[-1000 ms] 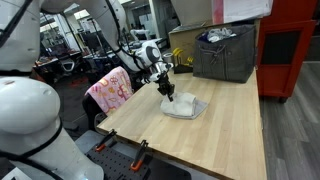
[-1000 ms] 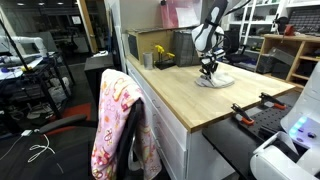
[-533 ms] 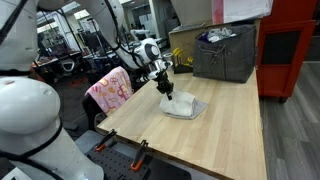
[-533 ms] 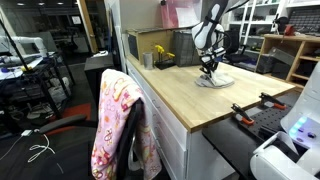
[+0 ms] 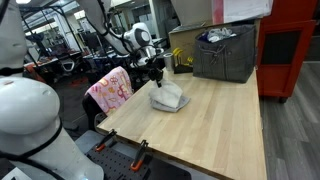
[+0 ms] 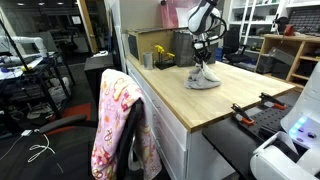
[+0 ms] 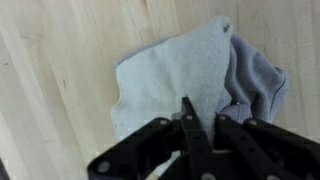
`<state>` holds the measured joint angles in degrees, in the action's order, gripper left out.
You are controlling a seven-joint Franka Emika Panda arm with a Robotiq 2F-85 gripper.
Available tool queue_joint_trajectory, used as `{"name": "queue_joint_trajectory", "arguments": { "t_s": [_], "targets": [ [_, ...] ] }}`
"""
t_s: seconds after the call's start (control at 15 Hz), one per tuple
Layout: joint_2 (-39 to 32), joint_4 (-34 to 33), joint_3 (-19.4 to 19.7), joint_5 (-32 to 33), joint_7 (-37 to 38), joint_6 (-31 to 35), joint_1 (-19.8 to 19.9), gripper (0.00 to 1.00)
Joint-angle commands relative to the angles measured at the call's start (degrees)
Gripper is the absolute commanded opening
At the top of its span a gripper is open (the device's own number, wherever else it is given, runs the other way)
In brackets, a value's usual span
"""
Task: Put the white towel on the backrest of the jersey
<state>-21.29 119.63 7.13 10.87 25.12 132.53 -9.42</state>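
The hand [image 5: 161,76] was clamped on the white towel [image 5: 170,98], which was bunched beneath it over the desk [image 5: 215,140] at frame centre. The pink-clad backrest [image 5: 110,88] stood at centre left.

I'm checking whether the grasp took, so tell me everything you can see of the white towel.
The white towel is a small, plain cloth, soft and crumpled, and it looks faintly grey in the wrist view. The gripper is shut on a pinch of it, pulling it into a peak with folds draping down from the fingers. Its lower part seems to rest on the light wooden table; whether any of it is fully clear of the table I cannot tell.
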Motion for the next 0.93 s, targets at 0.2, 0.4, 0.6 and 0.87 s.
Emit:
{"name": "queue_joint_trajectory", "arguments": {
  "t_s": [0.2, 0.4, 0.6, 0.87],
  "targets": [
    [5.44, 0.14, -2.18, 1.96, 4.1, -3.76, -0.24, 0.03],
    [4.72, -0.09, -2.46, 3.18, 4.88, -5.15, -0.13, 0.03],
    [3.38, -0.5, -2.79, 3.52, 5.39, -6.45, -0.22, 0.08],
    [2.32, -0.7, -2.97, 3.39, 4.94, -7.65, -0.22, 0.09]
  ]
}}
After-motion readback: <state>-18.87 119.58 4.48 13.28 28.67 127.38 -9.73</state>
